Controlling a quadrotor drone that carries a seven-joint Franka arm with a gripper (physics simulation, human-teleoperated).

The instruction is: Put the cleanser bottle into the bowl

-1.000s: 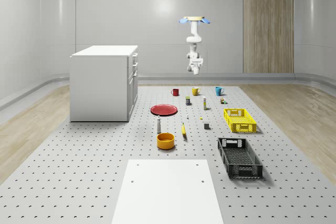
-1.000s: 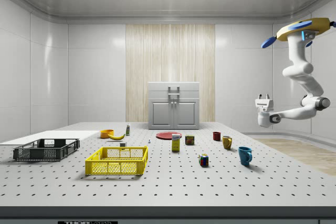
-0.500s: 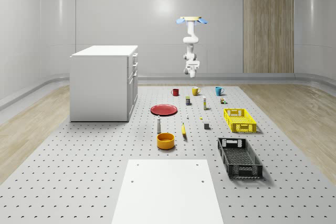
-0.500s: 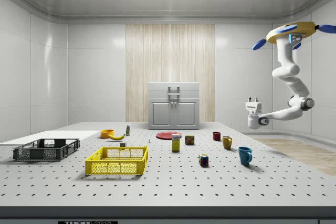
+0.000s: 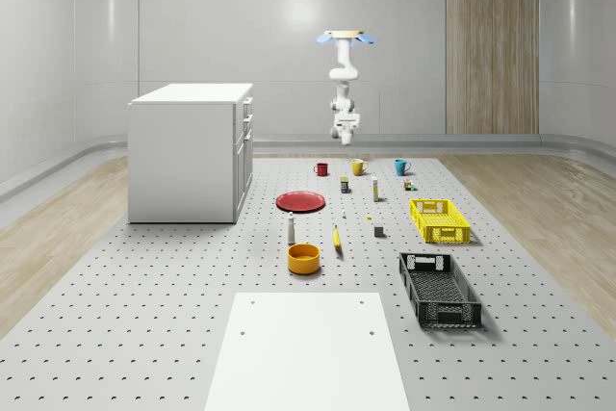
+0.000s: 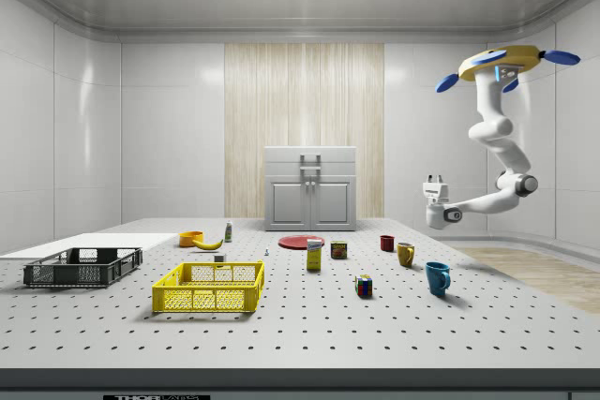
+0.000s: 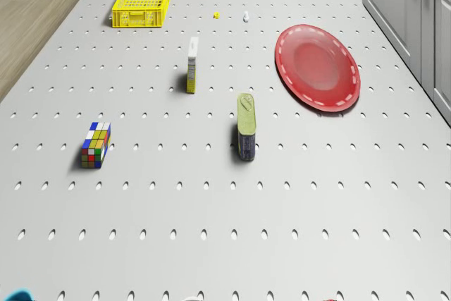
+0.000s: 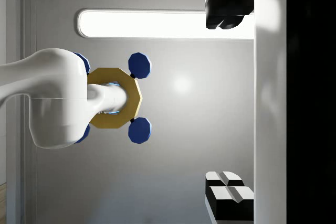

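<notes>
The drone [image 6: 497, 60] hovers high over the table's far end, above the mugs. Its gripper [image 6: 434, 178] points upward, fingers apart and holding nothing. The cleanser bottle [image 5: 291, 229] stands just behind the orange bowl [image 5: 303, 258], apparently not touching it.

Perforated table [image 5: 144, 305] – red plate [image 5: 301, 201], orange bowl [image 5: 303, 258], yellow crate [image 5: 440, 220], black crate [image 5: 439, 289]
</notes>
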